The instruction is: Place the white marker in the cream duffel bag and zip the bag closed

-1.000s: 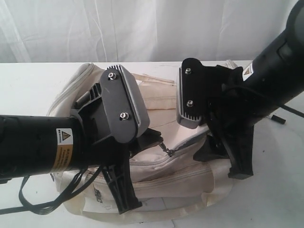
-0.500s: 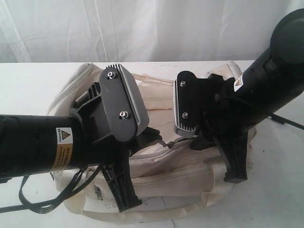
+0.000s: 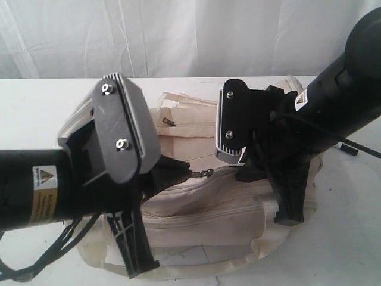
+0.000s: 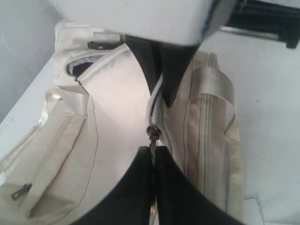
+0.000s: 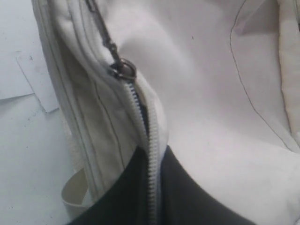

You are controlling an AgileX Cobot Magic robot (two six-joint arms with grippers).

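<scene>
Now | left gripper [image 4: 153, 152] pinches zipper pull [image 4: 151, 133] | right gripper [image 5: 151, 158] clamps zipper seam [image 5: 139, 107] of cream duffel bag [image 3: 208, 208] | white marker unseen | zipping looks unfinished

White bench, one soft bag on it

The white bench [image 3: 36, 113] carries the cream duffel bag [image 3: 202, 208], which lies across its middle and reaches almost to the back edge. One of the bag's webbing handles [image 3: 196, 269] trails on the surface at the front, and a thin black cable [image 3: 364, 143] hangs from the right arm towards the right edge.
</scene>
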